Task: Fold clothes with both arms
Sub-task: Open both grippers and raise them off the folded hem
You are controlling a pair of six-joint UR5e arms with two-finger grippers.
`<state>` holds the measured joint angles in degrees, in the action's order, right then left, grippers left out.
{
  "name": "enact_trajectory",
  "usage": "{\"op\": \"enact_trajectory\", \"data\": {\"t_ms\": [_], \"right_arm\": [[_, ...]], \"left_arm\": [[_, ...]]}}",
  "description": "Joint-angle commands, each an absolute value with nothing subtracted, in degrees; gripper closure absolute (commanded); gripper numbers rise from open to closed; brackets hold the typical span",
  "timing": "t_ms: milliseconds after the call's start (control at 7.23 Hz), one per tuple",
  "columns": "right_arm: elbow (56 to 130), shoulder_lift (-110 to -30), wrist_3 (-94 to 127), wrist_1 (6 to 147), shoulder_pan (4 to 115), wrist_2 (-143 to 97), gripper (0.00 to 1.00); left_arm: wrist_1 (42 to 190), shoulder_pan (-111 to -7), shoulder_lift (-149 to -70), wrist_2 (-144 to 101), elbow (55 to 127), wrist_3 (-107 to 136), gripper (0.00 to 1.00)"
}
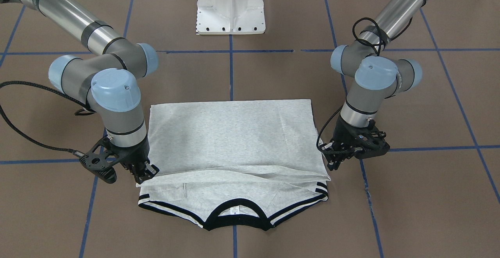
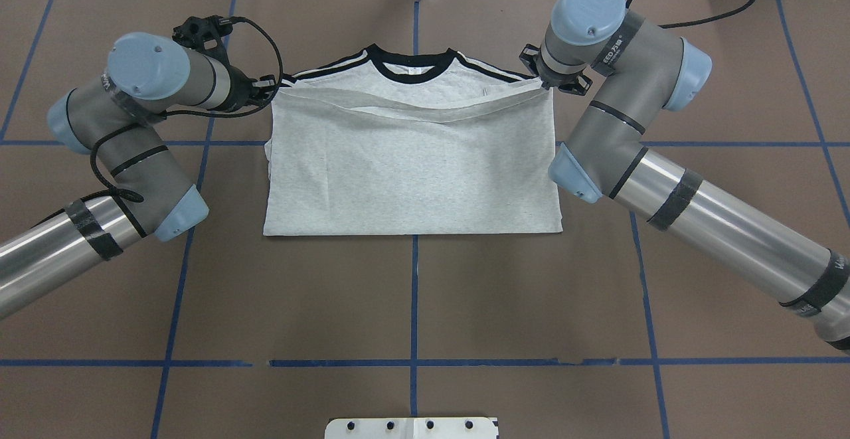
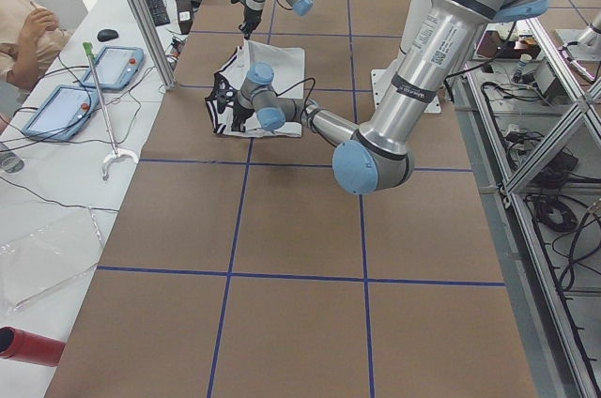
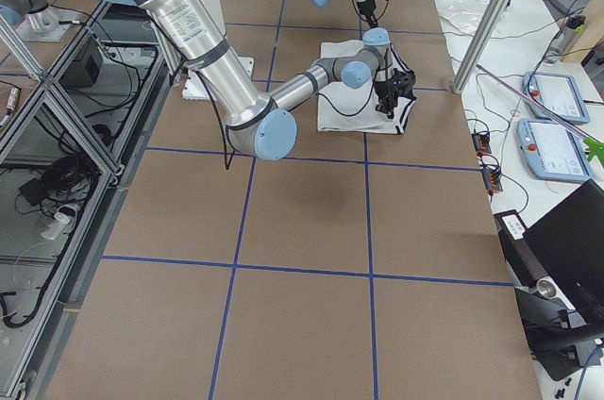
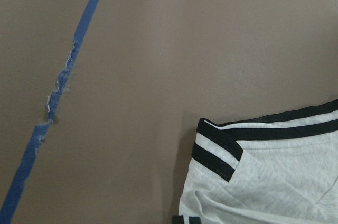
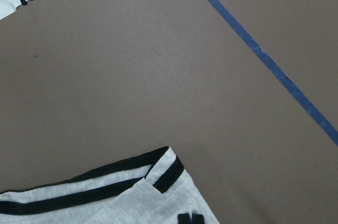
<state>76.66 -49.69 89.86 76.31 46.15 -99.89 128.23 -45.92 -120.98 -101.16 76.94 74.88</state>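
Grey heather cloth: the T-shirt [image 1: 234,133] lies flat on the brown table [image 1: 422,195], its lower half folded up so the hem edge stops just short of the black collar [image 1: 234,222]. At one corner of that folded edge sits the right gripper [image 1: 143,175], and the left gripper [image 1: 330,158] is just beside the other corner. Whether either pair of jaws pinches the cloth or stands apart cannot be told. The wrist views show mostly table beside the striped cuffs [image 5: 216,147].

T-shirt [image 1: 234,133]: matt knit cloth | table [image 1: 273,74]: matt paper | arms [image 1: 70,16]: glossy metal
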Motion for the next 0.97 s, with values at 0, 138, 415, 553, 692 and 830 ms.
{"op": "enact_trajectory", "data": {"t_ms": [0,138,415,553,692,830], "right_arm": [[76.2,-49.7,86.3,73.7,48.2,-100.4,0.0],[76.9,-49.4,86.1,73.7,48.0,-101.2,0.0],[88.4,-56.4,86.9,73.8,45.2,-104.2,0.0],[95.6,-61.0,92.6,74.3,42.7,-104.2,0.0],[101.4,-66.2,97.3,74.0,39.5,-103.5,0.0],[103.6,-67.9,101.5,74.0,37.1,-102.4,0.0]], "left_arm": [[129.9,-47.3,-121.0,-101.2,75.5,74.8,0.76],[130.0,-47.8,-121.1,-101.5,75.8,74.7,0.76],[130.2,-50.3,-121.5,-109.4,76.6,74.6,0.76],[131.6,-50.8,-121.3,-113.1,77.4,74.6,0.8],[132.2,-51.0,-120.3,-113.5,79.7,74.6,0.82],[132.0,-51.1,-118.0,-115.5,83.6,74.6,0.82]]}}
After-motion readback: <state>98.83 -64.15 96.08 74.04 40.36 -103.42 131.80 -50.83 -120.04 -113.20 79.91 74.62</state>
